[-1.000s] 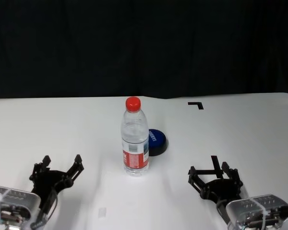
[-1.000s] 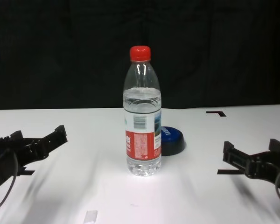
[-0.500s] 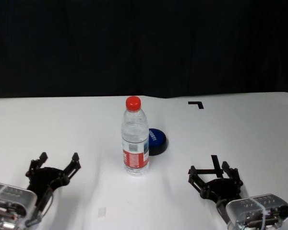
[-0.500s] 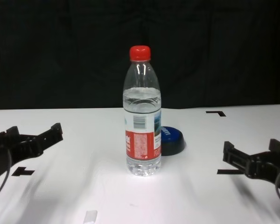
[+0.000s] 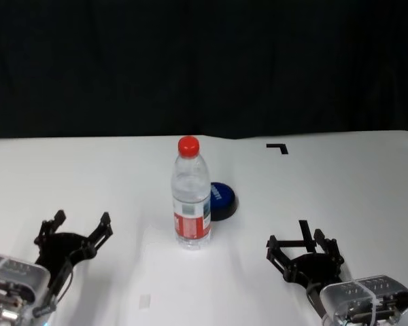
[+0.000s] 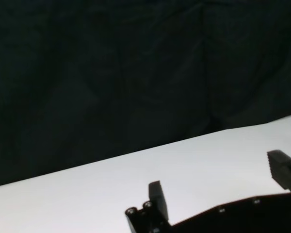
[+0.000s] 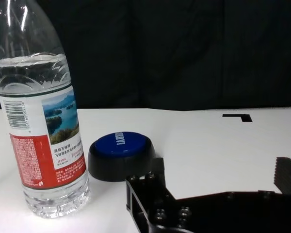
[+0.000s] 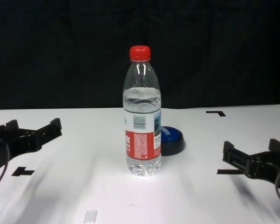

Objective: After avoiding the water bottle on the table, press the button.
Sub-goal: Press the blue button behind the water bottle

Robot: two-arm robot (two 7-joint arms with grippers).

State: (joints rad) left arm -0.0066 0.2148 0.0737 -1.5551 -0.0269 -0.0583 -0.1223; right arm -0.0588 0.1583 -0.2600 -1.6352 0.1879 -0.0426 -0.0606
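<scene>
Here, the button sits unpressed on the table, tucked just behind the upright water bottle. The left gripper and right gripper hover with jaws spread, bottle and button well ahead and between them. The whole task, skirting the bottle and pressing, appears still to come.

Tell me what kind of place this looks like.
Probably a robot test bench: a white table with black tape marks, a black curtain behind, and only a water bottle and a blue button set out.
</scene>
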